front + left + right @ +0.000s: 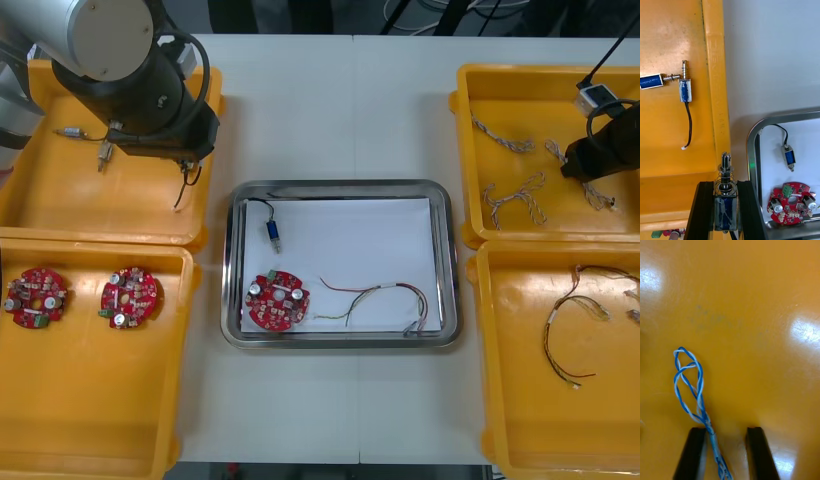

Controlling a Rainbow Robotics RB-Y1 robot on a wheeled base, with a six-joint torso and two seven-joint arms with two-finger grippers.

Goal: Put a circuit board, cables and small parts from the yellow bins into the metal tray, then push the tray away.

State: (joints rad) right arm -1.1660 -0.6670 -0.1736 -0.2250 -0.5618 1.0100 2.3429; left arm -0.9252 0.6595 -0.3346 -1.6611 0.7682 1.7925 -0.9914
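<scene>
A light worktop carries yellow plastic bins, two at each side. Between them sits a shiny rectangular metal tray, white inside. Beyond the worktop's far edge the room is dark.

The tray holds a round red circuit board, a small blue-bodied metal part on a black lead, and a thin red and yellow cable.

The left gripper hangs over the tray-side wall of the far left bin. Its jaws pinch an upright blue metal part with a spring and pin on top. Two similar parts lie touching on that bin's floor.

The right gripper is low in the far right bin with its jaws spread. A twisted blue and white cable runs between them, close beside one. Two spare red boards lie in the near left bin.
</scene>
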